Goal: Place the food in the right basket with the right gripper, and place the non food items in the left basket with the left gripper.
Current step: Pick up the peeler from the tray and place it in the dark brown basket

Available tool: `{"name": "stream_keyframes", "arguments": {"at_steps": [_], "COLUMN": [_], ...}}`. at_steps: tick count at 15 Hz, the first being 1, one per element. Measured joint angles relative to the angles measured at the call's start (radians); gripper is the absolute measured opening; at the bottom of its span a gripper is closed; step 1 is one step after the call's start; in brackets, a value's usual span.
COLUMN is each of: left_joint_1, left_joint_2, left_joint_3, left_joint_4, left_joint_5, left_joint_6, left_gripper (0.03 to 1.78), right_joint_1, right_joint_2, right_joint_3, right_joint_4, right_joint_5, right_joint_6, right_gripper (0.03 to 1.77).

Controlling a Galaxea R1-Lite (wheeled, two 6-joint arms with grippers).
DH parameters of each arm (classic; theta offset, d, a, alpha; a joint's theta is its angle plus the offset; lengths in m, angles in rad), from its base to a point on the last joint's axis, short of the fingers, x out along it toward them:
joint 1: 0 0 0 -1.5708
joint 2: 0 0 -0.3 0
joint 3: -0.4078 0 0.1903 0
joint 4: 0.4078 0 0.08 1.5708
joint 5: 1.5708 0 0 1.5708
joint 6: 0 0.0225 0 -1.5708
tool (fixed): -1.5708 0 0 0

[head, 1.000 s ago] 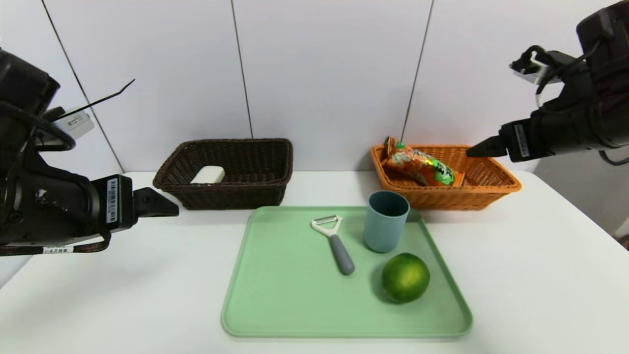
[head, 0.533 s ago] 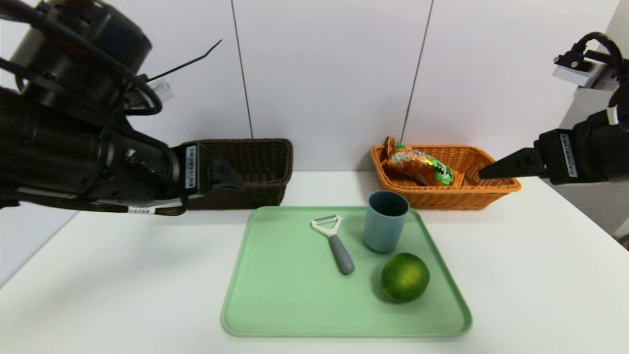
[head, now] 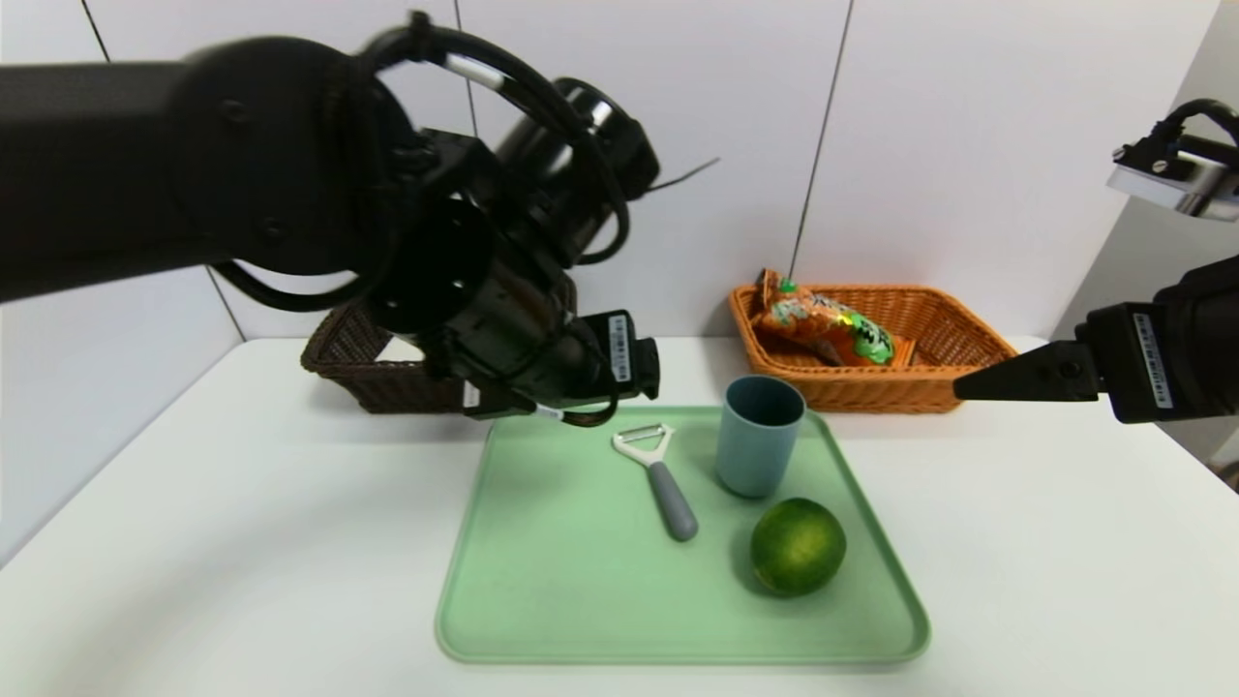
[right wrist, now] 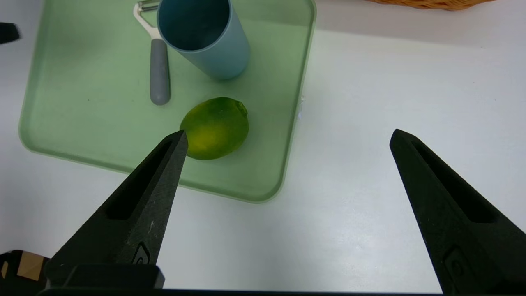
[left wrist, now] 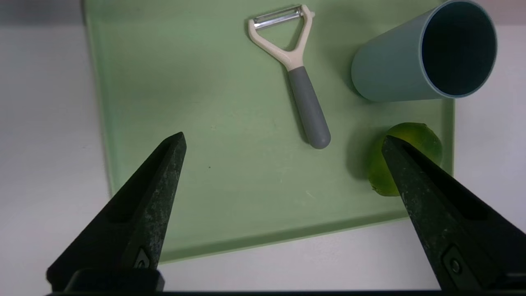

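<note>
- Head view: the green rectangular tray with a raised rim [head: 542, 600] lies near the middle of the white desk [head: 242, 542], bare desk along its left, right and near edges.
- Open room on the tray: its left part and near left corner. The white peeler with a grey handle [head: 671, 499], the upright blue-grey cup [head: 760, 440] and the round green citrus fruit [head: 798, 547] occupy the middle and right, mutually apart.
- Left gripper [left wrist: 283, 135]: above the tray, jaws wide open, holding nothing.
- Right gripper [right wrist: 289, 130]: over the desk at the tray's right side, jaws wide open, nothing between them.
- Light orange wicker basket [head: 876, 389]: beyond the tray, to the right, holding the orange snack bag with a green label [head: 823, 324].
- Dark brown wicker basket [head: 334, 358]: beyond the tray, to the left, largely hidden by the left arm; a small part of a white block [head: 399, 350] shows inside.
- Right arm cut off at the head view's edge.
- Surface smooth; pale wall panels [head: 716, 194] with thin dark seams stand behind the desk.
</note>
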Motion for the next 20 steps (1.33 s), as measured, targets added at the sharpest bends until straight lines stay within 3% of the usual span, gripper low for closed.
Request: {"name": "stream_keyframes", "arguments": {"at_steps": [3,8,12,20], "left_joint_1": [-0.054,-0.064,-0.064,-0.038], "left_joint_2": [0.128,0.241,0.291,0.343], "left_joint_3": [-0.069,-0.081,-0.082,-0.083], "left_joint_4": [0.035,0.036,0.003,-0.061], "left_joint_5": [0.029,0.035,0.039,0.095], "left_joint_6": [-0.027,-0.042,-0.041,-0.008], "left_gripper": [1.69,1.69,1.69,1.69], "right_joint_1": [-0.007,-0.011,-0.011,-0.010], "right_joint_2": [-0.001,0.001,0.000,0.000], "right_joint_3": [0.011,0.029,0.077,0.092], "right_joint_4": [-0.001,-0.015,-0.104,-0.106], "right_joint_5": [-0.001,-0.001,-0.001,0.002], "right_joint_6": [0.000,0.000,-0.001,-0.002], "right_gripper": [1.69,1.69,1.69,1.69]}}
